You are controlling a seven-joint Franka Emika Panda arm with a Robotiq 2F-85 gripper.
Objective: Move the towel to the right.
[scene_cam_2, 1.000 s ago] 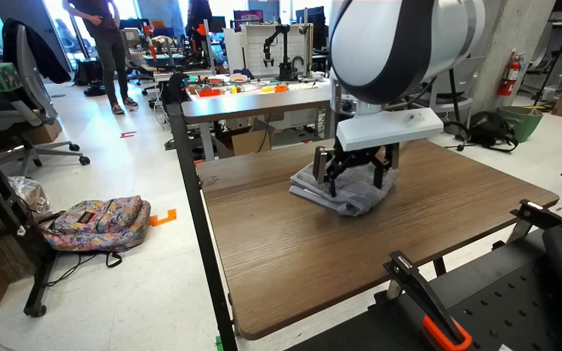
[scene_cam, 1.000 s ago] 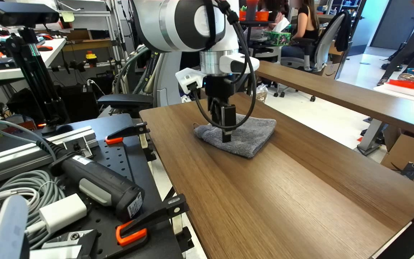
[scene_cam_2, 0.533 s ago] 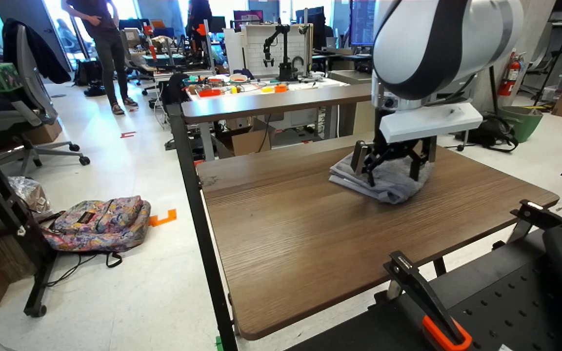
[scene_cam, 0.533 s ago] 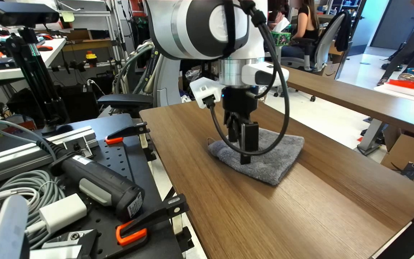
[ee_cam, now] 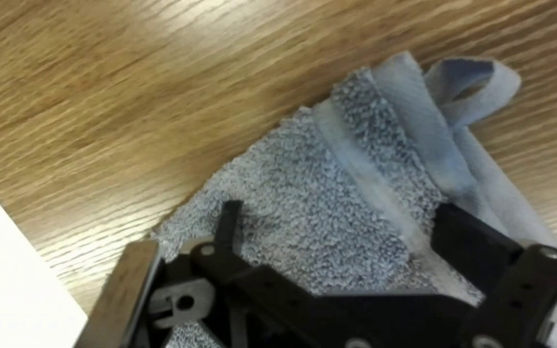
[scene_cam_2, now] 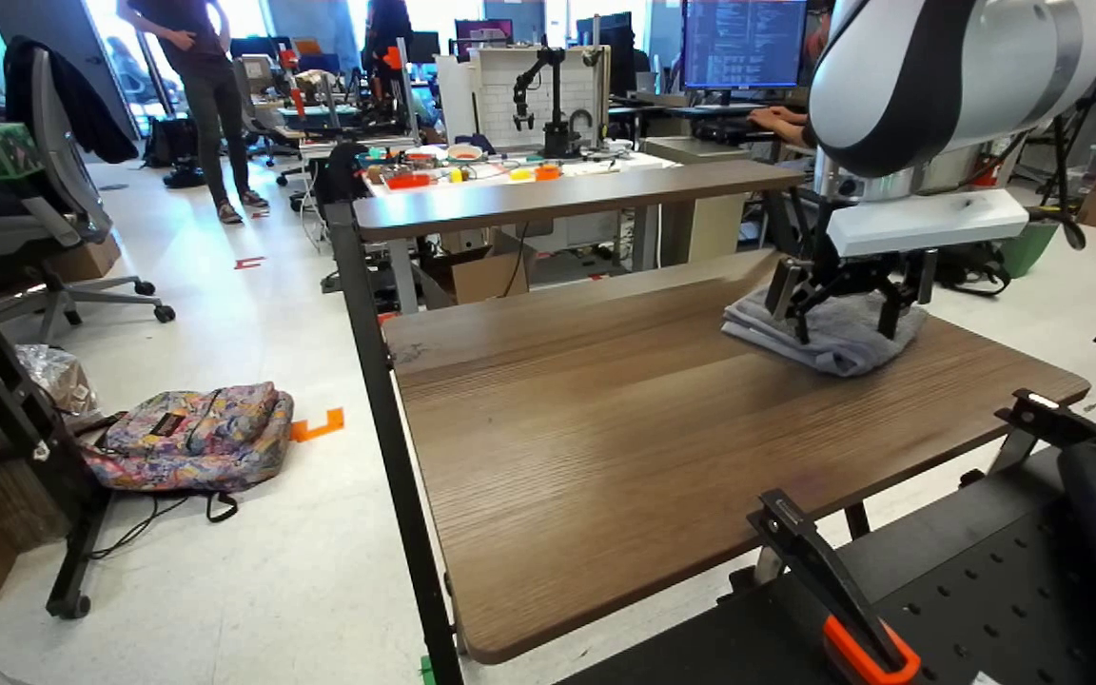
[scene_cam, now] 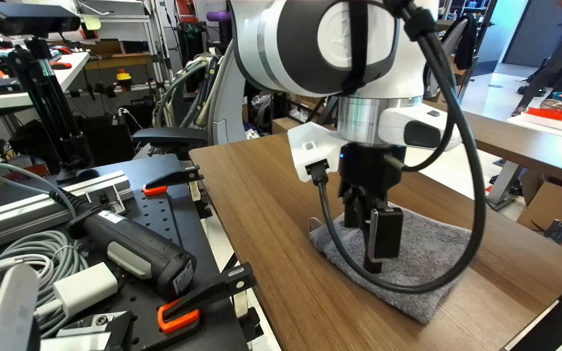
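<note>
The grey towel (scene_cam: 425, 287) lies folded on the brown wooden table, under my gripper. In an exterior view its stacked folded edges (scene_cam_2: 776, 335) face the left. In the wrist view the fuzzy towel (ee_cam: 302, 193) has pale trim strips and a small hanging loop at one corner. My gripper (scene_cam_2: 845, 335) points straight down with its two fingers spread wide. Both fingertips (ee_cam: 339, 208) are on the towel's upper side, apart, with flat cloth between them. In an exterior view the near finger (scene_cam: 372, 265) meets the cloth, and the arm's cable loop crosses in front of the towel.
The brown table (scene_cam_2: 605, 476) has a black upright bar at one end. A black perforated bench (scene_cam: 154, 219) with orange-and-black clamps (scene_cam: 178, 317) and a handheld tool (scene_cam: 134, 248) adjoins the table's edge. A second, long wooden surface (scene_cam_2: 567, 200) stands behind.
My gripper and the towel have moved together along the table, rightward in both exterior views, and nearer the camera in one of them. The fingers have stayed spread.
</note>
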